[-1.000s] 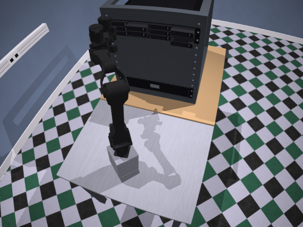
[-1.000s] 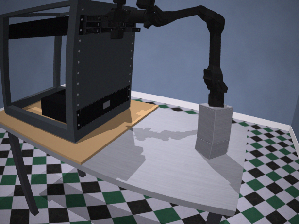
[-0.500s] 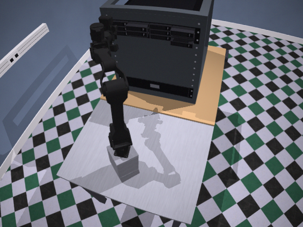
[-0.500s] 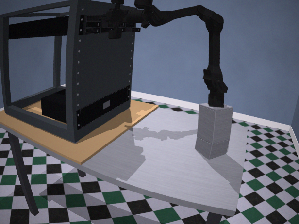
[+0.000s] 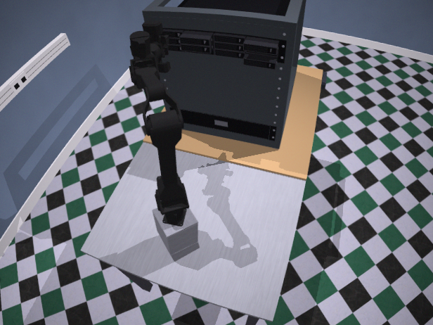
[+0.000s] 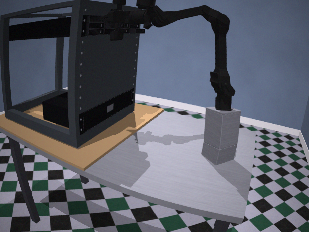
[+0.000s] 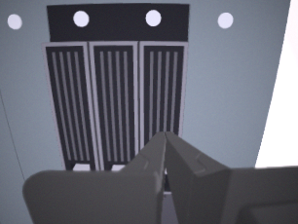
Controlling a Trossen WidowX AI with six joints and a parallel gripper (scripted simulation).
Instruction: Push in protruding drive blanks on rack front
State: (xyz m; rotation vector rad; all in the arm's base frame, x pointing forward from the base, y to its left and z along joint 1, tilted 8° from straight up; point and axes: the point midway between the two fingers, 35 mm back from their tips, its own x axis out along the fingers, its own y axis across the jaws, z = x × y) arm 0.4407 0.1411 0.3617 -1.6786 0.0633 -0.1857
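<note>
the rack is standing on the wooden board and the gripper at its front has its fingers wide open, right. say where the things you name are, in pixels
The fingers are not wide open: the wrist view shows the gripper (image 7: 164,138) shut, its fingertips together. The rack (image 5: 225,88) (image 6: 108,60) does stand on the wooden board (image 5: 302,141) (image 6: 83,160).

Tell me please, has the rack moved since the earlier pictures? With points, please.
No. The rack (image 5: 225,91) (image 6: 108,60) stands at the same place on the orange board (image 5: 302,141) (image 6: 83,158), its front bottom edge equally far from the board's edge.
</note>
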